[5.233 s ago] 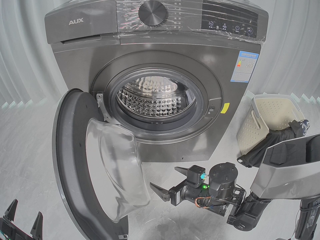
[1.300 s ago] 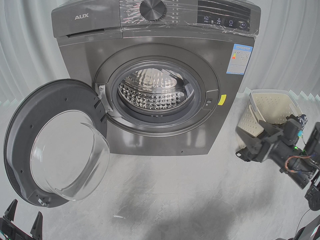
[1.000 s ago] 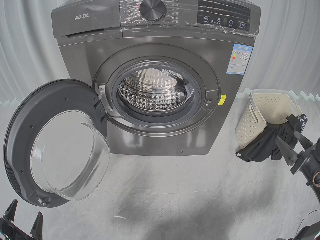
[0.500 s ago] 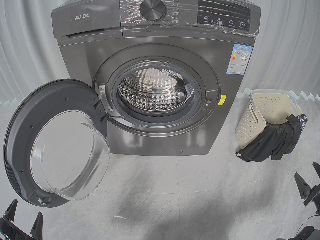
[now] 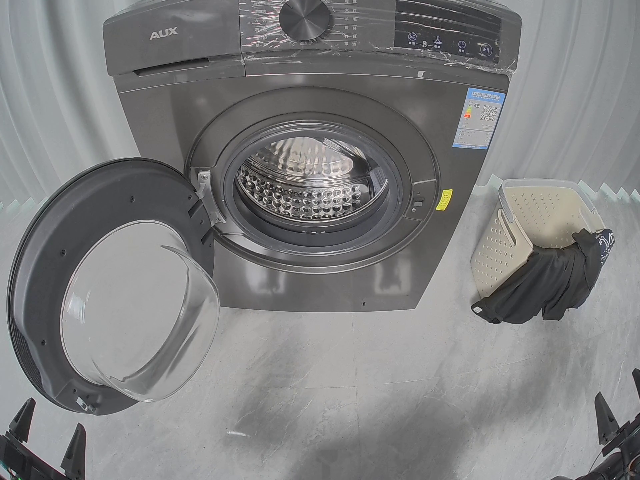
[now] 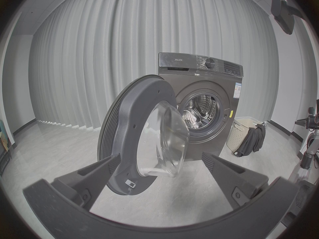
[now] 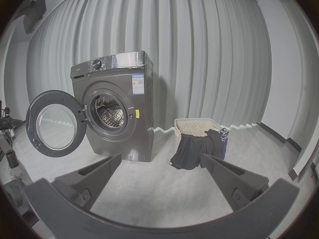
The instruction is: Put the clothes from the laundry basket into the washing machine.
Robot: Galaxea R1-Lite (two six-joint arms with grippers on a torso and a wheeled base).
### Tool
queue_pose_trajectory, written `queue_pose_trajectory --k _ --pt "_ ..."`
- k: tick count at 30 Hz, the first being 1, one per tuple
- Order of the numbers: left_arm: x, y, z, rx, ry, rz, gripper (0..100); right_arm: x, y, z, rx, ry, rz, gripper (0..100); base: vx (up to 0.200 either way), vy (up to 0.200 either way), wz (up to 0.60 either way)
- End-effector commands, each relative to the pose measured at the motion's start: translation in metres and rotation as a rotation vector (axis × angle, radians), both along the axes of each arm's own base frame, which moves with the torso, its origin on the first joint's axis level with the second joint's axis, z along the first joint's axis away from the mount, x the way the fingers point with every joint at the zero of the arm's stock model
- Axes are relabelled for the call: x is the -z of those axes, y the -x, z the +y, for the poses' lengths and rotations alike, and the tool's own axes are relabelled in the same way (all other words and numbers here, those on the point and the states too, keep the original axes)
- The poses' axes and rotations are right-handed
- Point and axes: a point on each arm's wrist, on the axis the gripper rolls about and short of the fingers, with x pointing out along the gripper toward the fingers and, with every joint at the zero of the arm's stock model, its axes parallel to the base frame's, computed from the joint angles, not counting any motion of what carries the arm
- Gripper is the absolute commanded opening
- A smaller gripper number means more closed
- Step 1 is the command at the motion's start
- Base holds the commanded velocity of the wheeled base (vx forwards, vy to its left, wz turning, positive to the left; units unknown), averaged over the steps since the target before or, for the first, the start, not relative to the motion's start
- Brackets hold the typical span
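Straight ahead at 12 o'clock in the head view stands the washer [image 5: 307,95], its round door [image 5: 40,288] swung wide open toward 9 o'clock, the glass bowl facing out. The steel drum [image 5: 310,175] shows through the open port. At 3 o'clock, just beside the washer's right side, the basket [image 5: 533,211] sits on the floor [image 5: 373,381]. The clothes [image 5: 547,281], dark fabric, hang over its near rim, and the lower end touches the floor. A second dark piece with white print sits at the rim corner at the far right. The left gripper [image 5: 52,428] is low at 7 o'clock, well apart from the door, its jaws spread and holding nothing. The right gripper [image 5: 619,398] is low at 4 o'clock, well short of the basket and apart from the clothes, jaws also spread and bare. In the right wrist view the clothes [image 7: 192,150] lie between its two fingers [image 7: 229,176], farther off.
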Motion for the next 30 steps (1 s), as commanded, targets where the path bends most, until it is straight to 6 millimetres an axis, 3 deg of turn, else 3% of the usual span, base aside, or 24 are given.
queue_pose_trajectory --k 1,10,17,30 --pt "0.0052 0.0000 0.0000 0.000 0.000 0.000 100 0.0070 0.0069 0.0007 0.016 -0.001 -0.068 100 0.000 0.000 0.00" --pt "0.0052 -0.0002 0.0000 0.000 0.004 0.002 100 0.0083 0.0071 -0.0012 0.108 -0.050 -0.056 100 0.000 0.000 0.00" --pt "0.0053 0.0000 0.0000 0.001 0.003 0.002 100 0.0134 0.0068 0.0015 -0.019 -0.021 -0.005 100 0.000 0.000 0.00" --pt "0.0053 -0.0001 0.0000 0.001 0.004 0.003 100 0.0137 0.0067 0.0014 -0.015 -0.025 -0.005 100 0.000 -0.200 0.00"
